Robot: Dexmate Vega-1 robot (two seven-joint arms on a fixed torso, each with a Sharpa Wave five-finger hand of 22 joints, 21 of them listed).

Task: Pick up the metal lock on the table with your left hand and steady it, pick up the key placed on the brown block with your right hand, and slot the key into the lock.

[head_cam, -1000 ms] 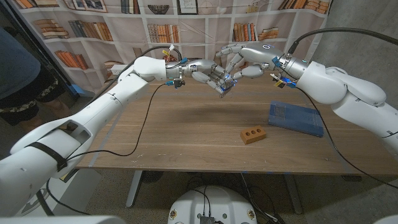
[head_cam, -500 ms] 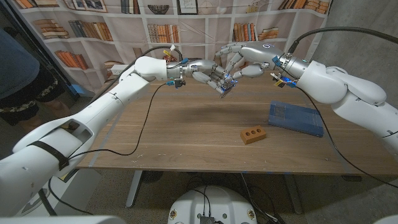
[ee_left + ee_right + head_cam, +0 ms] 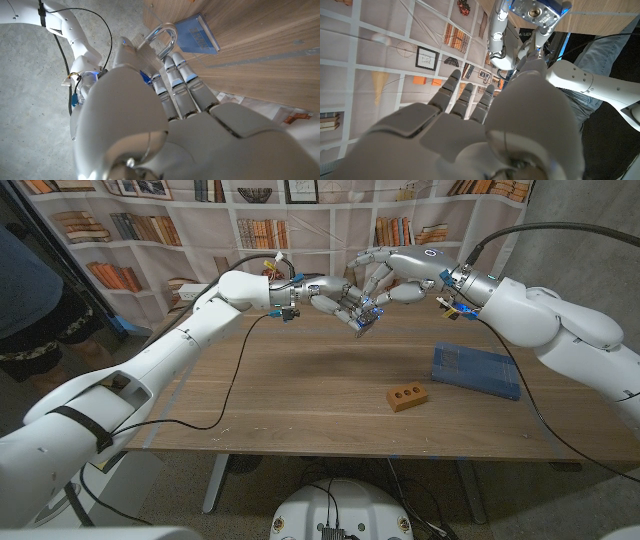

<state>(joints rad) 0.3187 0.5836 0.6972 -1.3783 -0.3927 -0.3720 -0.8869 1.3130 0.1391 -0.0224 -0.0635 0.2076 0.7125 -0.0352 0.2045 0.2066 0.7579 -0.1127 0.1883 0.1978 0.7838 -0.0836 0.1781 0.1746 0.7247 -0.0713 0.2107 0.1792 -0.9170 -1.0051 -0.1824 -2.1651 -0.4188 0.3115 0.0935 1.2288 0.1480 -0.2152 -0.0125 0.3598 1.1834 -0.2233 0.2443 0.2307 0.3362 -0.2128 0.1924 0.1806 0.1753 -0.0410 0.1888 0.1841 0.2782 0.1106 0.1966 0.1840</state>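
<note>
Here, in the head view, both arms meet above the far half of the table (image 3: 300, 395). The left hand (image 3: 325, 297) grips the lock (image 3: 366, 321), holding it in the air over the wood. The right hand (image 3: 392, 272) reaches in from the other side, its fingertips at the lock; the key itself is too small to make out, so I cannot tell whether the right hand is clamped on it. On the table the brown block (image 3: 406, 396) lies near the front, with a blue pad (image 3: 476, 370) just beyond it to the right. A person (image 3: 35, 275) stands at the left edge.

From the left wrist, the left hand (image 3: 165, 115) is closed around the lock (image 3: 152, 45), whose steel shackle sticks out past the fingertips. The blue pad (image 3: 199, 37) lies on the table (image 3: 260, 55) beyond.

From the right wrist, the right hand (image 3: 470, 130) shows its palm, fingers (image 3: 451, 87) stretched out and slightly apart, thumb towards the lock (image 3: 536, 11), whose round keyhole face is turned to the camera. The left hand (image 3: 507, 35) wraps the lock.
</note>
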